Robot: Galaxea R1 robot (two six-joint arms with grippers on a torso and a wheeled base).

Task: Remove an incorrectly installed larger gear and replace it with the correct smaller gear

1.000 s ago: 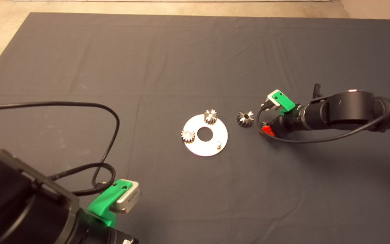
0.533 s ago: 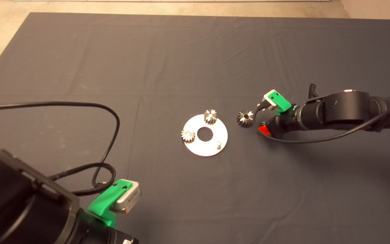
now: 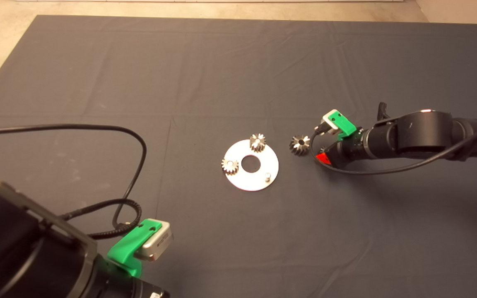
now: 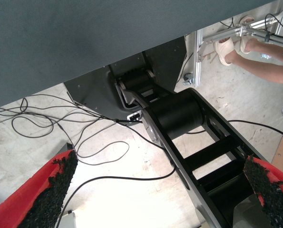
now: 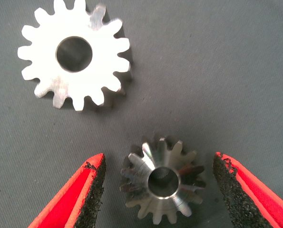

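Note:
The larger gear [image 3: 300,145] lies flat on the mat just right of the silver disc [image 3: 242,180]; it also shows in the right wrist view [image 5: 73,52]. The smaller gear [image 5: 160,186] lies on the mat beside it, between the fingers of my right gripper [image 5: 159,164], which is open and low over it, the pads apart from its teeth. In the head view the right gripper [image 3: 322,157] hides this gear. Two other small gears [image 3: 257,142] [image 3: 230,166] sit on the disc, and one pin [image 3: 267,176] stands bare. My left gripper [image 4: 160,161] is open and parked at the lower left.
The left arm's black cable [image 3: 135,165] loops over the mat left of the disc. The left wrist view shows the mat's edge, the robot's base [image 4: 179,114], floor cables and a person's leg and shoes [image 4: 231,47].
My right gripper has moved a little to the left, closer to the larger gear, then held still. The gears and the left arm have not moved.

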